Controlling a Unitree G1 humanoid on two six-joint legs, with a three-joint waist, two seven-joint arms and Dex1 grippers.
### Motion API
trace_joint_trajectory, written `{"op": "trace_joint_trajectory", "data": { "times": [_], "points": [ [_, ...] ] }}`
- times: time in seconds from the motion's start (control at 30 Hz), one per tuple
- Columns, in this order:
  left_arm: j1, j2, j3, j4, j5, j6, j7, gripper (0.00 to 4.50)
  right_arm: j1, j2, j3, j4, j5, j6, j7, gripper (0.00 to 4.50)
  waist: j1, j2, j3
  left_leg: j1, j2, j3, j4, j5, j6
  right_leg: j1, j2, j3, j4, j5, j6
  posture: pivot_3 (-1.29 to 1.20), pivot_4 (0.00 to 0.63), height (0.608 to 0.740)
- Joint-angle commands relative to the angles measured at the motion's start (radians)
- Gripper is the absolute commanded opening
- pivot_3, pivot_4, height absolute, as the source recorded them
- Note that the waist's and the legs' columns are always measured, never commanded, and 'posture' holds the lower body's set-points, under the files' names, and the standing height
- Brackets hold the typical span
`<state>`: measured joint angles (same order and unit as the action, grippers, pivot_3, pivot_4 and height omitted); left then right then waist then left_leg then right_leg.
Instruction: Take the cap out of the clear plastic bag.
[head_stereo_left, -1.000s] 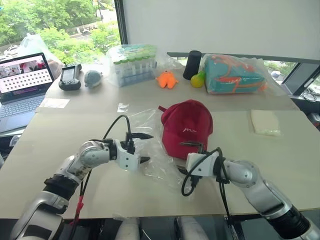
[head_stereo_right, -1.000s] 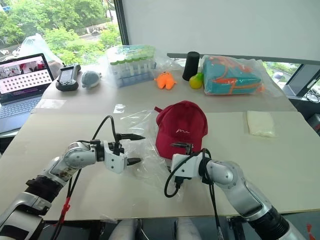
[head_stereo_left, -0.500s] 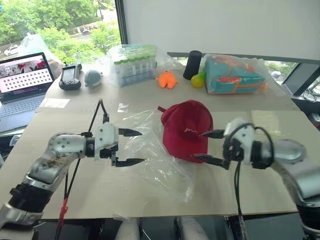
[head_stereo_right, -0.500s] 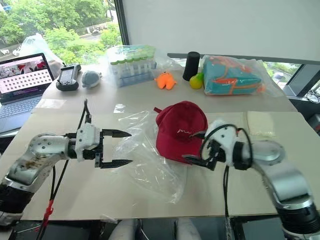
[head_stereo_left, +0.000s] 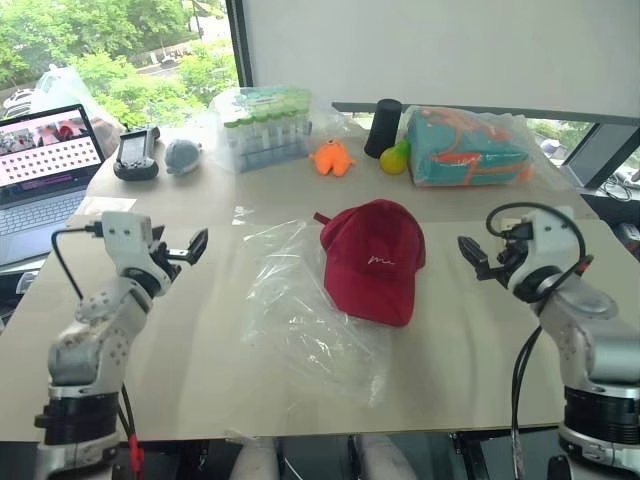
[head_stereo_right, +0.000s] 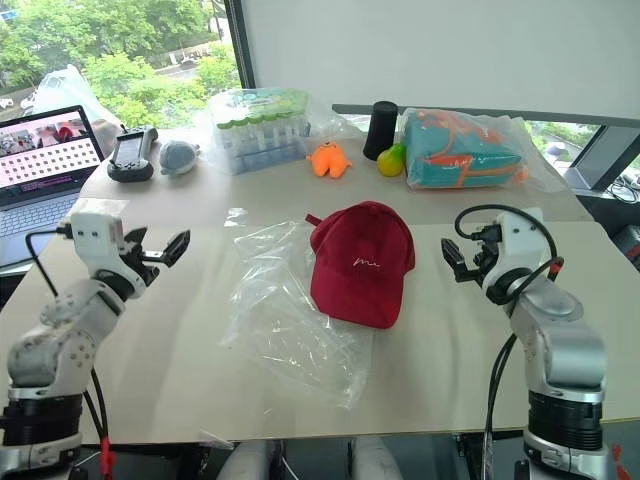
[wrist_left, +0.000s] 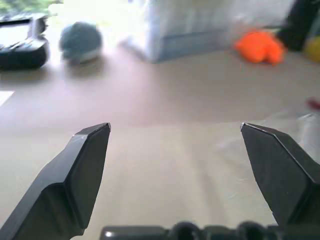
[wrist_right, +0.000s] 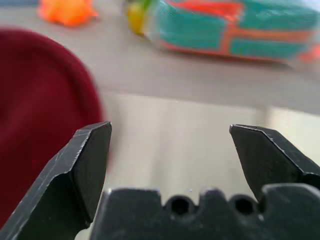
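Cap (head_stereo_left: 371, 258): dark red fabric, rounded crown, small white stitched mark on the front. Lies crown-up near the middle of the table (head_stereo_left: 200, 350); brim toward the near edge, back strap toward the far edge, long axis running near-to-far with a slight slant. It is outside the bag, its left side just beside or overlapping the plastic.

Bag (head_stereo_left: 300, 310): clear, thin, crinkled; lies flat and empty just left of the cap, stretching toward the near edge, longer than the cap.

Left gripper (head_stereo_left: 190, 248): raised over the left part of the table, well apart from the bag; fingers spread wide, nothing between them.

Right gripper (head_stereo_left: 470, 255): raised over the right part of the table, near the cap but apart from it; fingers spread wide, nothing held.
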<state>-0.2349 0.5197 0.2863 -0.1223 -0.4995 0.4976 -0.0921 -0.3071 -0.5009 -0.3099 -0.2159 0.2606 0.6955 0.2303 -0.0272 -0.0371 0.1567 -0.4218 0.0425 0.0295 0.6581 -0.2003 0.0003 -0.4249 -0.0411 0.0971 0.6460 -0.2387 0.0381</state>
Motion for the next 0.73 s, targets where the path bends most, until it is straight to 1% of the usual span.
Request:
{"op": "trace_joint_trajectory", "data": {
  "times": [0.03,0.13,0.23,0.47,0.73],
  "points": [
    [0.034,-0.060,0.095,0.041,0.084,-0.086,0.124,4.50,0.002,0.004,-0.055,0.028,-0.030,-0.132,-0.033,4.46,0.000,0.000,0.000,0.000,0.000,0.000,0.000,0.000,0.000,0.000,0.000,0.000,0.000,0.000,0.000,0.00,0.150,0.740],
    [0.068,-0.108,0.138,0.083,0.120,-0.152,0.156,4.50,0.022,0.008,-0.042,0.061,-0.049,-0.203,-0.026,4.46,-0.004,0.000,0.000,0.002,0.000,0.000,0.000,0.000,0.000,0.002,0.000,0.000,0.000,0.001,0.000,0.00,0.150,0.740],
    [0.085,-0.140,0.150,0.085,0.131,-0.175,0.155,4.50,0.043,0.011,-0.013,0.087,-0.075,-0.247,-0.018,4.46,-0.006,0.000,0.000,0.003,0.000,0.000,0.000,0.000,0.000,0.003,0.000,0.000,0.000,0.001,0.000,0.00,0.150,0.740],
    [0.104,-0.162,0.158,0.073,0.158,-0.184,0.152,4.50,0.040,0.007,0.001,0.180,-0.087,-0.313,-0.003,4.46,-0.013,0.000,0.000,0.003,0.000,0.000,0.000,0.000,0.000,0.003,0.000,0.000,0.000,0.001,0.000,0.00,0.150,0.740],
    [0.138,-0.176,0.185,0.020,0.151,-0.177,0.155,4.50,0.011,-0.004,0.005,0.269,-0.087,-0.363,0.020,4.46,-0.019,0.000,0.000,0.003,0.000,0.000,0.000,0.000,0.000,0.003,0.000,0.000,0.000,0.001,0.000,0.00,0.150,0.740]
  ]
}}
